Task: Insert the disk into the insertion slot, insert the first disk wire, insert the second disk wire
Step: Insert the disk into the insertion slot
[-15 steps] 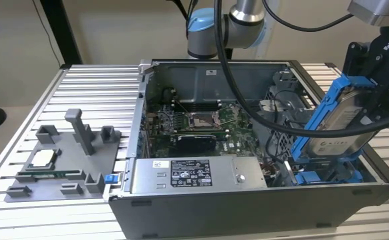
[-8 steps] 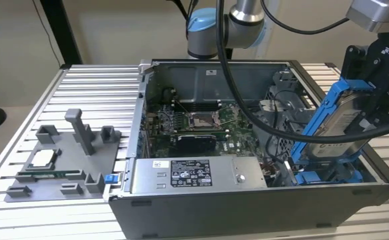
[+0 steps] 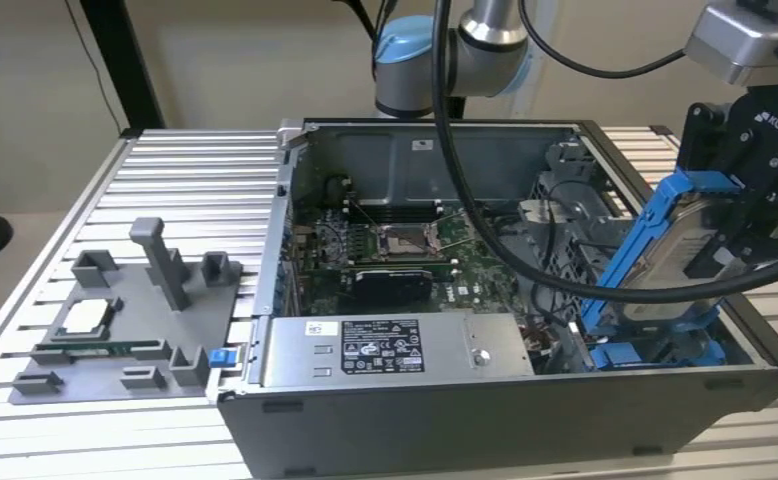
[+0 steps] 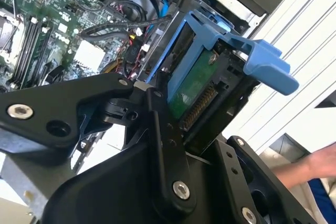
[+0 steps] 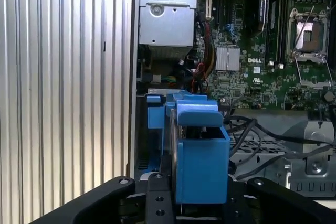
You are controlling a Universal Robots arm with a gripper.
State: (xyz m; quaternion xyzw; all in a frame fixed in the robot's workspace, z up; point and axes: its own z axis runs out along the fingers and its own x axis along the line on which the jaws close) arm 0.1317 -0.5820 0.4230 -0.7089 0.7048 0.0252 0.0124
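My gripper [image 3: 733, 225] is shut on the disk [image 3: 676, 240], a silver-grey drive in a bright blue carrier. It holds the disk tilted above the open computer case, on the exterior view's right. Just below the disk's lower end lies the insertion slot [image 3: 645, 350], a grey metal bay with blue fittings in the case's near corner. In the second wrist view the black fingers [image 4: 165, 145] clamp the disk [image 4: 197, 85], whose green board and connector show. In the first wrist view the disk [image 5: 202, 150] hangs over the slot [image 5: 155, 111]. Loose black wires [image 5: 247, 135] lie beside the bay.
The case holds a green motherboard [image 3: 389, 250] and a grey labelled power supply box [image 3: 389, 350]. A grey fixture tray [image 3: 122, 320] rests on the slatted aluminium table [image 3: 189, 170] on the exterior view's left. A person's hand [image 4: 315, 166] is beside the case.
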